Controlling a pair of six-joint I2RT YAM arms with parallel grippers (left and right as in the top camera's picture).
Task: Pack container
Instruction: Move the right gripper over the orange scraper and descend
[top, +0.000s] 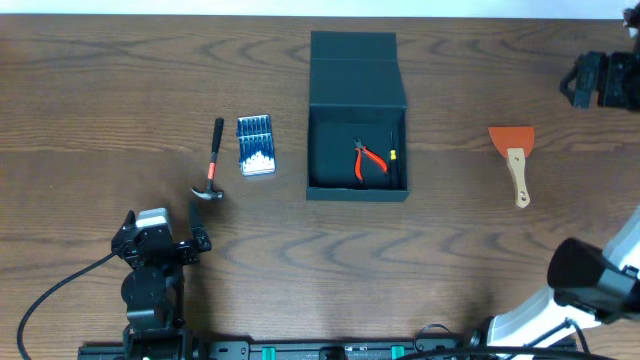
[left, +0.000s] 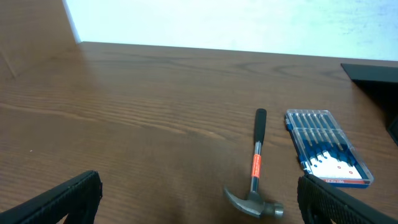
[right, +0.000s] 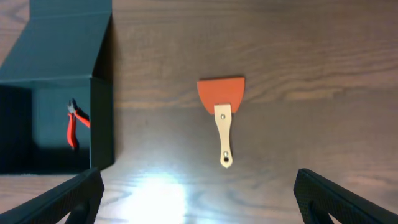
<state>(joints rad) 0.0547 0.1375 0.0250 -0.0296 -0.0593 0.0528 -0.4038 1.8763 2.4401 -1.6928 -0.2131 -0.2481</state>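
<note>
Here's the table (top: 100, 80) from above, and the container (top: 355, 70) sits right at its middle, lid flapped back flat toward the far edge, body open to the camera. Inside, red-handled pliers (top: 368, 162) lie on the floor of the box, and beside them, against the right wall, there's a slim dark tool (top: 393, 140) with a yellow spot on it, too small to name. Off to the container's left, apart from it, a blue case (top: 256, 146) of what look like small drivers, and just beyond that a hammer (top: 213, 160), head toward the near edge. Out on the right, well clear of the box, a scraper (top: 512, 142) with an orange blade and a pale handle. The left gripper (left: 199, 186) hangs low over bare wood short of the hammer, fingers spread wide, nothing between them; only their dark tips poke into the wrist view, and the container is just a sliver cut off at the right edge. The right gripper (right: 199, 177) looks down on the scraper, jaws likewise wide apart and empty, only the finger ends showing in the bottom corners; from here the box interior is deep in shadow and only part of the pliers shows. Top right from overhead, a dark object (top: 600, 80) is clipped by the frame, hard to identify
</note>
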